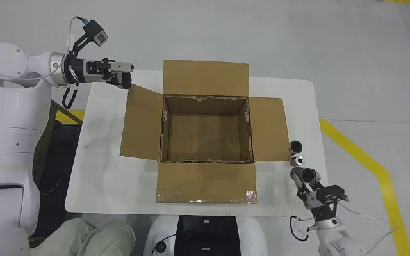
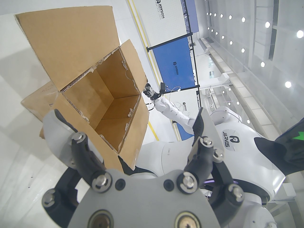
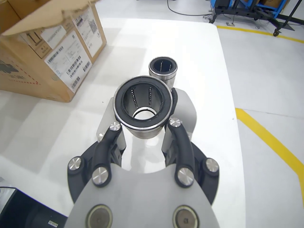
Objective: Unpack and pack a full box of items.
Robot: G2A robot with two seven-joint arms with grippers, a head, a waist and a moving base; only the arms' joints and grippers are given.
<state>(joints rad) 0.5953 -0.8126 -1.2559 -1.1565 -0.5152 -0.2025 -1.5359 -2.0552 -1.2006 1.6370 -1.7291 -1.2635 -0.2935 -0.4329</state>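
Note:
An open cardboard box (image 1: 205, 77) stands mid-table with all its flaps spread out; its inside (image 2: 114, 88) looks empty. My right gripper (image 1: 307, 176) (image 3: 143, 105) is by the table's near right corner, shut on an upright metal bearing sleeve (image 1: 305, 173) (image 3: 142, 100). A second, smaller-looking bearing sleeve (image 1: 296, 148) (image 3: 163, 68) stands on the table just beyond it, beside the box's right flap. My left gripper (image 1: 123, 75) (image 2: 129, 124) is open and holds nothing, off the far left corner of the box near the left flap.
The white table (image 1: 102, 160) (image 3: 190, 48) has bare room left of the box and a narrow strip on its right. Its right edge is close to the right gripper. The box's labelled side wall (image 3: 47, 55) rises beside the bearings.

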